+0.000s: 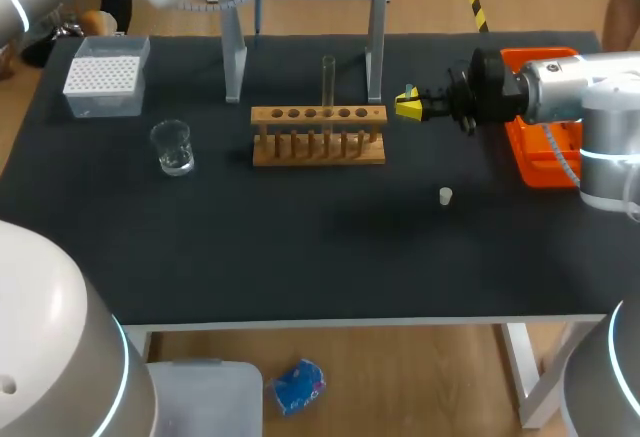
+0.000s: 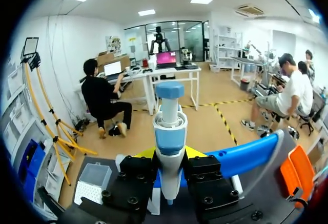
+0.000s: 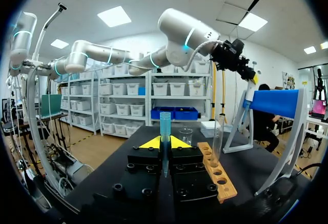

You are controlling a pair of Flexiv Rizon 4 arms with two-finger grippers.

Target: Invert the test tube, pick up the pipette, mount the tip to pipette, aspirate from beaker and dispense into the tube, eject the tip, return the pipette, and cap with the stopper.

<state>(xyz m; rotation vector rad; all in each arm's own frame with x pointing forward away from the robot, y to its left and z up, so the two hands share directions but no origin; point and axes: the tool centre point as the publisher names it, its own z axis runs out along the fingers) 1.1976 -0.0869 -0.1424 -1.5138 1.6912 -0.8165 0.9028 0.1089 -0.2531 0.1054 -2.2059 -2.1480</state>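
Blue tip (image 3: 164, 124) sits clamped in right pincer (image 3: 164, 143), pipette (image 2: 169, 131) in left pincer (image 2: 169, 154).

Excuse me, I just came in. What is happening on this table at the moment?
The left pincer holds a blue and white pipette high above the table. The right pincer holds a blue pipette tip beside the right end of the wooden rack, where a glass tube stands upright. The tip is not yet on the pipette. The beaker and the small white stopper sit on the table, apart from both pincers.
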